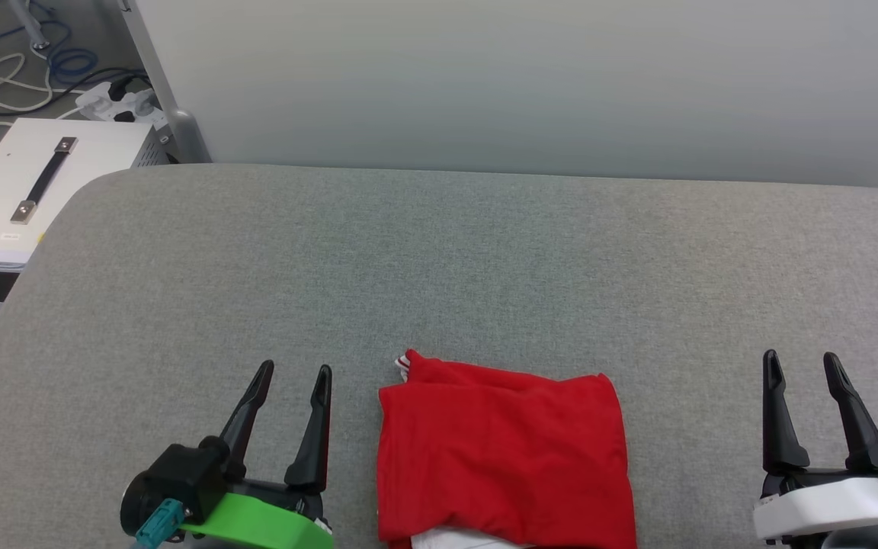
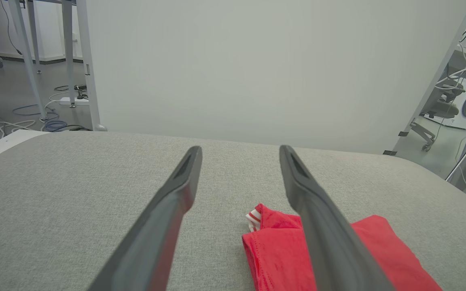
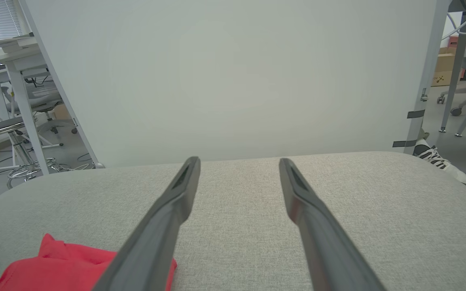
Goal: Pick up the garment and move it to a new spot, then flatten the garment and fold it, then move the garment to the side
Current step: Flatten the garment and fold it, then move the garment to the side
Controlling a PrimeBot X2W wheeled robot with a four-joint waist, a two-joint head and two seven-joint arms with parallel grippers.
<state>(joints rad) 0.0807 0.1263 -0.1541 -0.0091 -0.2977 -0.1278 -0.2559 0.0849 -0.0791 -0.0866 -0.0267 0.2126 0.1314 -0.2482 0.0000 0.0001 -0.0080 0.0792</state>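
Head view: the garment [image 1: 500,450] lies bundled at the counter's [image 1: 439,267] near edge, between the left claw [image 1: 294,370] and right claw [image 1: 801,358], both wide and empty. Left wrist view: it lies lower right. Right wrist view: lower left. The pick-up looks pending; next, reach inward and pinch an edge.

1. Bright, even, diffuse light lies over the matte grey table [image 1: 485,252].
2. Shadows beside the garment [image 1: 504,450] are faint and soft-edged.
3. In the wrist views, the left gripper [image 2: 240,148] and right gripper [image 3: 239,159] blur towards the lens, and the table's far edge bows.
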